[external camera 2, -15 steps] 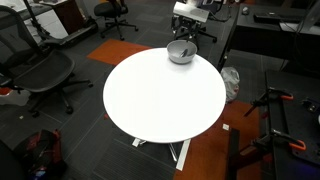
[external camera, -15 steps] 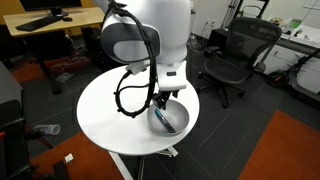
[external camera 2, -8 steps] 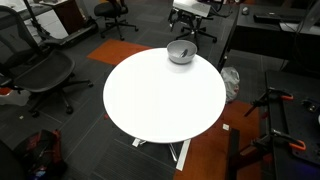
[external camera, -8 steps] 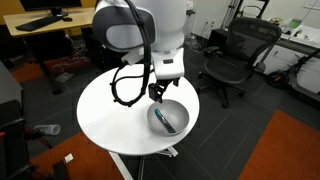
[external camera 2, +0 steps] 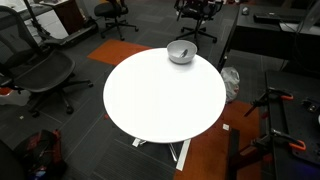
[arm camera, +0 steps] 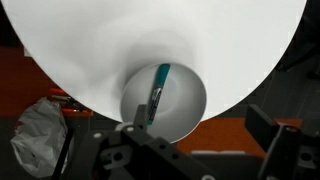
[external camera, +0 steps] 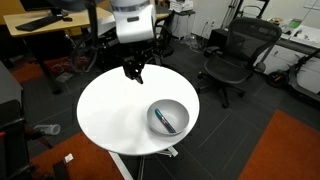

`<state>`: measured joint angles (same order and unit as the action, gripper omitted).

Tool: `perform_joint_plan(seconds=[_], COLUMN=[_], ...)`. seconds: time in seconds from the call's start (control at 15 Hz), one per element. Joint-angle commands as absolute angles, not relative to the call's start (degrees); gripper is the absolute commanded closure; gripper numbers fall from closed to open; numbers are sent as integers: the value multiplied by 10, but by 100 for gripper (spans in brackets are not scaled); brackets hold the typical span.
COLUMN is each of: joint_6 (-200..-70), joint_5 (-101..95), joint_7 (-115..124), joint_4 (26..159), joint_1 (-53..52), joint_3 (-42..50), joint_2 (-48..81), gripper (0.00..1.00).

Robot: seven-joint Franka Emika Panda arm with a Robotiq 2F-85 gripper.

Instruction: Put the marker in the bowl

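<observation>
The marker [external camera: 166, 120], dark with a teal tint, lies inside the pale grey bowl [external camera: 181, 108] near the round white table's edge. In the wrist view the marker [arm camera: 158, 90] lies slanted in the bowl [arm camera: 185, 100] below me. In an exterior view the bowl [external camera 2: 180, 52] sits at the table's far edge; the marker shows there as a dark stroke. My gripper [external camera: 133, 70] hangs high above the table, roughly over the bowl. Its fingers [arm camera: 205, 135] are spread apart and hold nothing.
The round white table [external camera: 110, 115] stands on a dark floor with an orange mat [external camera: 290, 150]. Black office chairs [external camera: 235, 55] and desks [external camera: 45, 25] ring the table. A crumpled bag [external camera 2: 230, 82] lies on the floor beside the table.
My gripper has risen from just above the bowl and moved a little to the side. The marker stays in the bowl.
</observation>
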<state>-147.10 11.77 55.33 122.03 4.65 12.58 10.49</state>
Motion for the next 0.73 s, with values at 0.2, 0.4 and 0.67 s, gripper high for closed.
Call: perform_joint_plan(seconds=[0.2,0.4,0.67], joint_6=[-1482,-1470,-1470], joint_5=[-22,-6,-7], joint_7=[689,665,665], joint_4=[1339,1315,1314], joint_1=[44,57,60], joint_3=[107,95,95], joint_2=[-43,-22,-15], gripper=[0,0,0])
